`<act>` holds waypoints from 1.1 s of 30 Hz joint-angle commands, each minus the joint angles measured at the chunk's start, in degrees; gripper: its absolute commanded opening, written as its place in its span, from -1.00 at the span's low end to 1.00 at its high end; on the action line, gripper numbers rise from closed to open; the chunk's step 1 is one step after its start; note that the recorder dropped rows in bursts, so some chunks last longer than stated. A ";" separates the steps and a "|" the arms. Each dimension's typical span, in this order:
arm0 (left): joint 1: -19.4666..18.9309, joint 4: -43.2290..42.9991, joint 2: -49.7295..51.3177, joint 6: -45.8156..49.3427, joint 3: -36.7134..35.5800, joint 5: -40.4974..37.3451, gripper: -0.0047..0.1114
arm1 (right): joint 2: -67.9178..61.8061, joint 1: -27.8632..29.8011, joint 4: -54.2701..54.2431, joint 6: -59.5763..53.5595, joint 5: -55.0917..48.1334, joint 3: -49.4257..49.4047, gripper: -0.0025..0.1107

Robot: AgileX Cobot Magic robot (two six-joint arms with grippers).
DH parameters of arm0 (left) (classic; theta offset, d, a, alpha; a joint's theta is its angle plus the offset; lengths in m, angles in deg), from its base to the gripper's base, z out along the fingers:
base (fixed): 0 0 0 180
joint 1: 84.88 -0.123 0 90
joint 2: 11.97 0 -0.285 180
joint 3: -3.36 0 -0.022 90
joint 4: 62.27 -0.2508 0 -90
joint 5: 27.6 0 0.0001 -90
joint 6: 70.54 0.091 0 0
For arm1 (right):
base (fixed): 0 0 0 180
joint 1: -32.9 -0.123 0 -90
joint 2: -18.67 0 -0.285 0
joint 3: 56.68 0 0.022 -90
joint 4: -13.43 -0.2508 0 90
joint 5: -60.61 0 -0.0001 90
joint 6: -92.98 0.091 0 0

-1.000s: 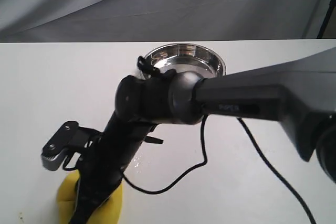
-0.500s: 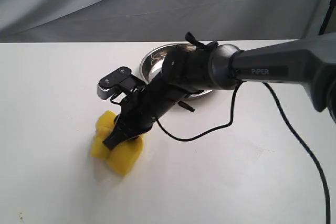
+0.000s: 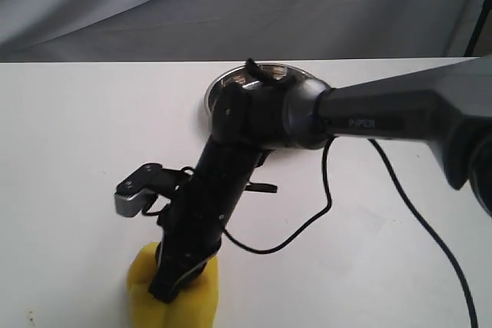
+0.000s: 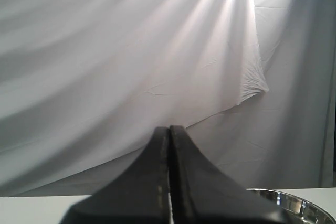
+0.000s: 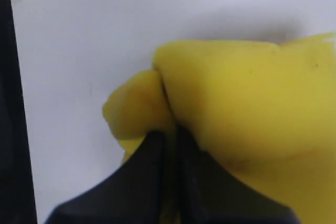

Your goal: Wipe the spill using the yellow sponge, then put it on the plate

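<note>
The left pincer (image 4: 169, 177) has its two dark fingers pressed together with nothing between them. It points toward a grey cloth backdrop (image 4: 105, 51), and the plate (image 4: 294, 202) shows at the edge of its view. At the front left of the white worktop (image 3: 69, 151), the yellow sponge (image 3: 198, 305) is squashed and creased, pinched in the right pincer (image 3: 163, 291). The right arm (image 3: 384, 120) reaches across the middle. Behind that arm the plate (image 3: 217, 91) is half hidden, well apart from the sponge (image 5: 247, 103) that the right pincer (image 5: 169, 140) squeezes.

White table (image 3: 61, 151), grey draped backdrop (image 3: 115, 5)
</note>
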 commanded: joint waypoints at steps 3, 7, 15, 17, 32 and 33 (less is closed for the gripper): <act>0.31 0.25 -0.23 -0.03 0.07 0.38 -0.92 | -0.95 -7.52 1.02 -0.11 23.83 -0.94 -0.96; 0.31 0.25 -0.23 -0.03 0.07 0.38 -0.92 | -0.95 -7.73 1.02 0.19 39.56 -0.94 -0.96; 0.31 0.25 -0.23 -0.03 0.07 0.38 -0.92 | -0.95 -2.11 1.02 0.19 49.00 -0.94 -0.96; 0.31 0.25 -0.23 -0.03 0.07 0.38 -0.92 | -0.95 -0.05 1.02 0.30 46.81 -0.94 -0.96; 0.31 0.25 -0.23 -0.03 0.07 0.38 -0.92 | -0.95 4.72 9.78 0.30 3.96 -0.94 -0.96; 0.31 0.25 -0.23 -0.03 0.07 0.38 -0.92 | -0.95 4.19 8.60 0.18 1.42 -0.94 -0.96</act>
